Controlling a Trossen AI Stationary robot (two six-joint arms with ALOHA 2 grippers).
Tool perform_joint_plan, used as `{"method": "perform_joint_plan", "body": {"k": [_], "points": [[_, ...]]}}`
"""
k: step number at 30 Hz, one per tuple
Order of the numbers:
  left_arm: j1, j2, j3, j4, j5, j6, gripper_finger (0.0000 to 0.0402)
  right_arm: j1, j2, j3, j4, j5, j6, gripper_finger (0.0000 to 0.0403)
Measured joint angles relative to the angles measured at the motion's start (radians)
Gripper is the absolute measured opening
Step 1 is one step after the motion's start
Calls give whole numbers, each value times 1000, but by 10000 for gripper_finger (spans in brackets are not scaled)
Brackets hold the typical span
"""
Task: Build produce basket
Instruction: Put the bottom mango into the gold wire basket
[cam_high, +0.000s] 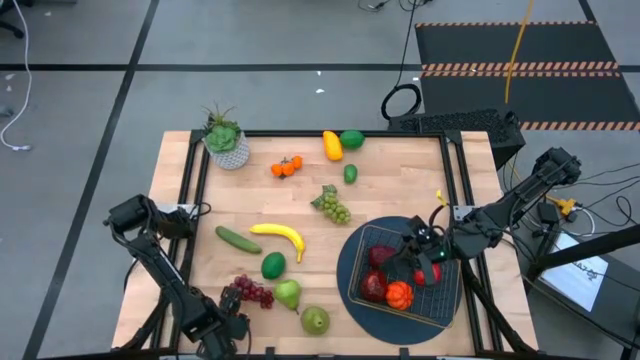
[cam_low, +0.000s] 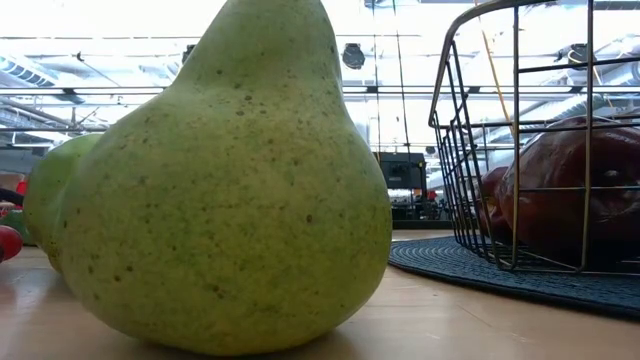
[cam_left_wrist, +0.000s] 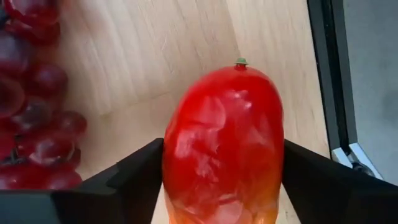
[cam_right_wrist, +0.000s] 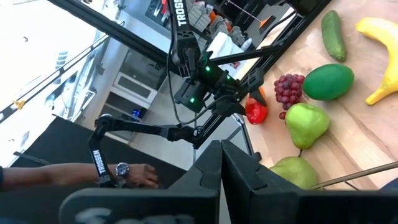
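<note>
My left gripper (cam_high: 228, 301) stands at the table's near left, beside the purple grapes (cam_high: 253, 291), shut on a red, mango-like fruit (cam_left_wrist: 224, 137); it also shows in the right wrist view (cam_right_wrist: 255, 111). My right gripper (cam_high: 414, 256) hangs over the wire basket (cam_high: 447, 300), its fingers (cam_right_wrist: 211, 171) shut and empty. The basket stands on the round dark blue mat (cam_high: 347, 262) and holds dark red apples (cam_high: 378, 256) and an orange fruit (cam_high: 399, 294). Two green pears (cam_high: 288, 293) (cam_high: 315, 320) lie near the front edge; one (cam_low: 230, 180) fills the low view. My left gripper pinches the red fruit by its two long sides (cam_left_wrist: 173, 155), one finger on each. The fingers lie along the fruit, and its stem end (cam_left_wrist: 240, 62) points away from the gripper. Whether the fruit rests on the table or is lifted, I cannot tell.
On the table lie a banana (cam_high: 280, 236), a cucumber (cam_high: 238, 239), a green fruit (cam_high: 273, 265), green grapes (cam_high: 332, 205), small oranges (cam_high: 286, 167), a yellow fruit (cam_high: 332, 145) and limes (cam_high: 352, 139). A potted plant (cam_high: 226, 140) stands far left. A person's hand (cam_right_wrist: 134, 176) shows beyond the table.
</note>
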Motion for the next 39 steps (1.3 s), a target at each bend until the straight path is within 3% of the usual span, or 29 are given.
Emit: {"method": "perform_joint_plan", "body": {"k": [5, 11, 16, 21, 28, 39], "points": [[5, -1, 6, 16, 6, -11, 252, -9, 0, 0, 0, 0, -3, 0], [28, 1, 44, 13, 16, -69, 280, -9, 0, 0, 0, -2, -20, 0], [58, -1, 119, 11, 20, -84, 272, -9, -3, 0, 2, -3, -20, 0], [110, -2, 246, -60, 20, -84, 260, -9, -16, 0, 19, -4, -55, 0], [207, -3, 465, -226, -5, -89, 277, -10, -59, 0, 16, -4, -189, 0], [384, -4, 779, -195, -84, -135, 270, -10, -157, 0, 15, -6, -359, 4]]}}
